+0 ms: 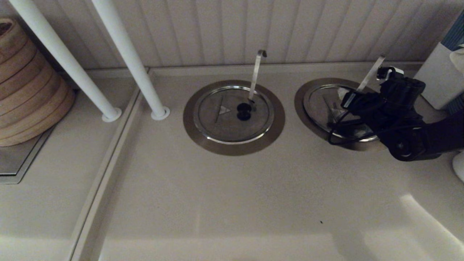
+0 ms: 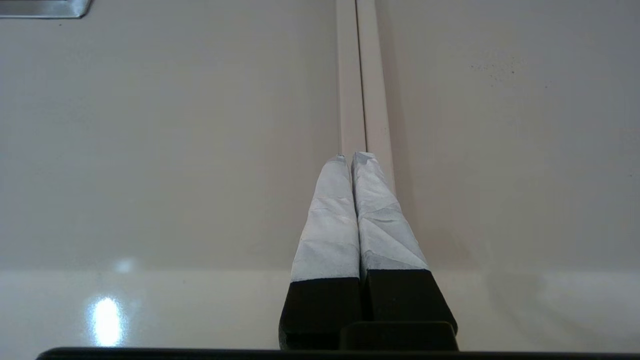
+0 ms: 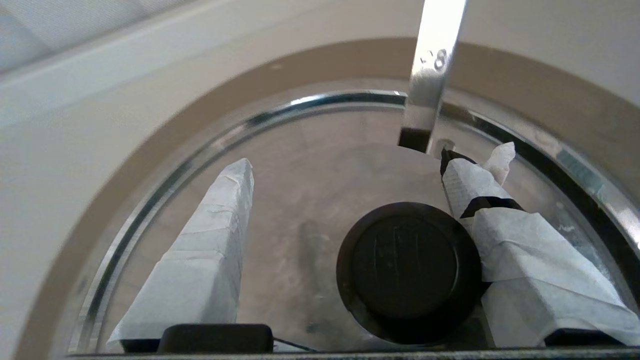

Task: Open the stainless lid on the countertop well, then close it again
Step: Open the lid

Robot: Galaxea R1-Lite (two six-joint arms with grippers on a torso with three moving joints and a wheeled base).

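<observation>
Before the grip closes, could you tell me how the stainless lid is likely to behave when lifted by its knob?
Probably rigid: the stainless lid looks like flat steel. The black knob looks smooth and round, so it might slip. It may catch the utensil handle.

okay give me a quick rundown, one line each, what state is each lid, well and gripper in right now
stainless lid: down flat, closing the countertop well.
black knob: between the open fingers, not clamped.
right gripper: open, over the stainless lid.
straight handle: poking up at the lid's rim.
other lid: shut, hook-tipped handle standing up.
left gripper: shut, empty, parked over bare counter.
</observation>
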